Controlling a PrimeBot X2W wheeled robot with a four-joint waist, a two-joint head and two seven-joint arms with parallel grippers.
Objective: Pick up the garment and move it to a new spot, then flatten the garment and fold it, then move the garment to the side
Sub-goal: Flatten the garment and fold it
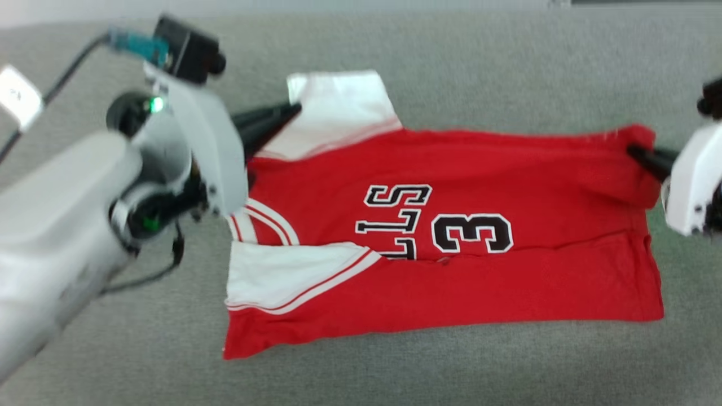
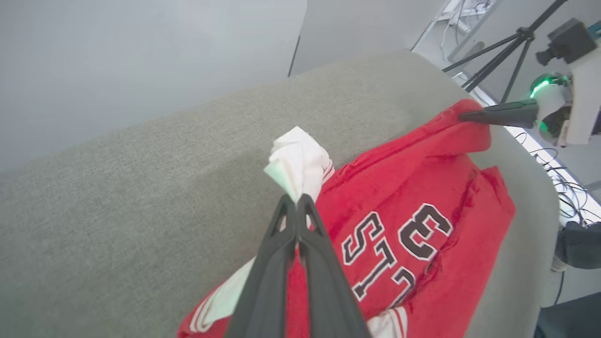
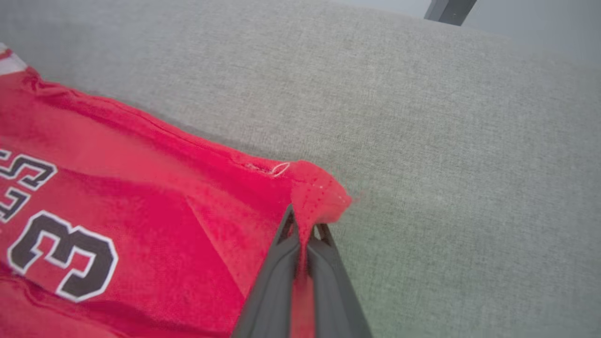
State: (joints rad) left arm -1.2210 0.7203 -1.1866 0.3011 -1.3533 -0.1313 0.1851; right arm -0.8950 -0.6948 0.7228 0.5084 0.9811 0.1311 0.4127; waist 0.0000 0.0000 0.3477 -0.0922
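pinching garment (image 1: 451,270) sleeve, left end effector (image 1: 294,107) closed; right end effector (image 1: 632,151) closed on hem.

Grey fabric-covered bench (image 1: 451,67). Black tripod (image 2: 521,34) beyond its rounded edge; loose cables (image 2: 558,180) on floor; pale wall (image 2: 117,56) behind.

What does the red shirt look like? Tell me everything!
The shirt is bright red soft cloth with white sleeves, red-striped trim, and black-and-white letters and a 3. It lies spread sideways on the grey cushion, its near side folded over part of the letters. The left gripper is shut on the far white sleeve; the right gripper is shut on the far red bottom corner.
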